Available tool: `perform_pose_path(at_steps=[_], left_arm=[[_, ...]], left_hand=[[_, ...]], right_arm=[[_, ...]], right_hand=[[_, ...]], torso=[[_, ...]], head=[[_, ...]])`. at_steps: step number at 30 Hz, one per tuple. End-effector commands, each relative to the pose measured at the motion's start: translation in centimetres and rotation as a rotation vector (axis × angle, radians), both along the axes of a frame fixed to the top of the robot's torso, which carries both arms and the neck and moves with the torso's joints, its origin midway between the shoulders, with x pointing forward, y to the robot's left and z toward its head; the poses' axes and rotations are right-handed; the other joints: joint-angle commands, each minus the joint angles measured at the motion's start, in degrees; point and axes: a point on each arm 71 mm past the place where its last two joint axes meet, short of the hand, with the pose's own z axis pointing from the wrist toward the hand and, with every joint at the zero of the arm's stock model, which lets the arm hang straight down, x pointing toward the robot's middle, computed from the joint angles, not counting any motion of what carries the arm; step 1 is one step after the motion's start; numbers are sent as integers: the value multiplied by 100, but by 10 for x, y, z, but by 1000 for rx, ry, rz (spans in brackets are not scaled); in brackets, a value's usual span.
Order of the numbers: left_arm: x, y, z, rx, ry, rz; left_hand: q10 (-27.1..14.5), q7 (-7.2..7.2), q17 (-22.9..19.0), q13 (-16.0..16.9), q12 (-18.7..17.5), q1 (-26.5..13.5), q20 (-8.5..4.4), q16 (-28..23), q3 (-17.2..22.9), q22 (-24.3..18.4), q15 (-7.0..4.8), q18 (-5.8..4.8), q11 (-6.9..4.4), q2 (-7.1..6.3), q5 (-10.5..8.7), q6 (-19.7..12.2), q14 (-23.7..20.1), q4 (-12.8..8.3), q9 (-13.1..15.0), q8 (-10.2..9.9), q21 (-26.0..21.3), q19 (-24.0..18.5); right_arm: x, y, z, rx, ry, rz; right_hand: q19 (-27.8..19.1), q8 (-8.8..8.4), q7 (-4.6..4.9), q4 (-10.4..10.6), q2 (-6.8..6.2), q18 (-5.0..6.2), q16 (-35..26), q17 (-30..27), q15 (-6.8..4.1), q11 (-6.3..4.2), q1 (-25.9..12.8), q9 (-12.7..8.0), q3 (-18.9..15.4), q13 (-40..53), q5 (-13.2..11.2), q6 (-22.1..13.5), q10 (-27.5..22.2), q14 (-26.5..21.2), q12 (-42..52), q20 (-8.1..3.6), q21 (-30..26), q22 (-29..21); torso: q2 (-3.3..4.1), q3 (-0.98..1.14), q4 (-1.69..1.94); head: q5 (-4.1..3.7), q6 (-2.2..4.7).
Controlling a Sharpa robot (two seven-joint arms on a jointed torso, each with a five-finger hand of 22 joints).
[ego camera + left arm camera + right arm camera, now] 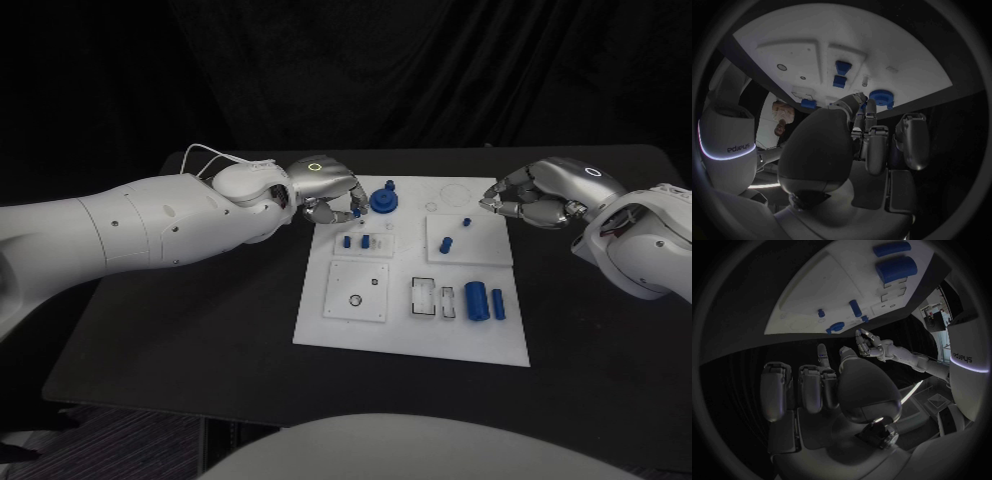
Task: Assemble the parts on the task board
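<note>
The white task board (411,330) lies mid-table. A round blue part (384,198) stands near its far edge, with a small blue piece (356,212) just left of it. My left hand (325,190) hovers at the far left corner with its fingers curled in, the tips closed on the small piece. From the left wrist view the piece (808,103) is held between thumb and fingers; the round part (879,96) is just past them. My right hand (541,195) hangs off the far right corner, fingers curled on nothing.
Two small blue pieces (359,241) stand in the left raised plate, two more (447,243) in the right one. A square plate with holes (358,290) sits nearer me. Two blue cylinders (485,302) lie beside empty slots (428,297). Bare black table (202,330) surrounds the board.
</note>
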Motion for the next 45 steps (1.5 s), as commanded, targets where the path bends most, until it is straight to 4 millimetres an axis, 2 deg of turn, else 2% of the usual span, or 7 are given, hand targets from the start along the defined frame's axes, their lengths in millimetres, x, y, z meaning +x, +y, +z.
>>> perform_pose_path(at_steps=[1,5,9,16,32,36,45], left_arm=[[0,-2,-3,16,18,-1],[0,-2,-6,19,24,1],[1,-3,-8,23,30,4],[2,-6,-12,28,38,7],[5,-12,-18,34,45,25],[6,-13,-20,34,46,28],[7,-15,-23,41,57,33]], left_hand=[[28,23,623,5,-7,-2,-1,-3,8,1053,-14,33,16,66,-39,22,174,-11,5,-9,-12,-14],[28,23,623,5,-7,-2,-1,-3,8,1053,-14,33,16,66,-39,22,174,-11,5,-9,-12,-14],[34,24,616,7,-6,-1,-1,-6,8,1054,-13,32,18,67,-40,22,171,-13,6,-9,-11,-14],[46,28,591,10,-3,-1,0,-17,10,1048,-12,37,19,76,-43,26,159,-12,8,-9,-31,-26],[67,26,578,14,-3,4,1,-23,13,1049,-12,36,14,88,-44,25,152,-17,11,-12,-27,-25],[63,26,566,12,-10,6,2,-28,15,1046,-12,38,15,89,-41,25,146,-20,11,-13,-36,-30],[59,27,551,9,-16,7,2,-35,14,1043,-12,41,18,86,-40,26,138,-23,12,-14,-48,-38]], right_arm=[[0,-1,-1,-7,7,-17],[0,-1,-1,-7,7,-17],[0,-1,-1,-7,8,-18],[0,0,-1,-8,9,-17],[0,0,-2,-10,12,-16],[0,0,-2,-10,13,-16],[0,0,-3,-12,16,-16]], right_hand=[[369,-23,4,4,1,1,-17,592,39,34,65,-7,15,1495,24,29,608,431,7,24,-34,1329],[371,-25,3,4,2,0,-15,595,39,33,74,-9,17,1495,25,28,608,431,7,24,-30,1331],[371,-25,3,4,2,0,-15,595,39,33,74,-9,17,1495,25,28,608,431,7,24,-30,1331],[370,-26,3,4,4,0,-17,592,39,34,79,-10,18,1495,25,27,608,431,7,24,-32,1330],[368,-27,3,4,6,1,-18,591,39,33,85,-11,21,1495,26,25,608,430,7,24,-36,1329],[368,-27,3,4,6,1,-18,591,39,33,85,-11,21,1495,26,25,608,430,7,24,-36,1329],[368,-28,3,2,7,1,-18,591,39,33,91,-12,23,1495,26,24,608,430,7,24,-36,1329]], torso=[[10,-9,-7],[18,-7,6],[15,9,-6],[15,16,-12],[-2,1,-9],[-1,10,-13],[0,9,-13]], head=[[7,1],[-4,1],[4,1],[-1,1],[7,1],[3,1],[11,1]])
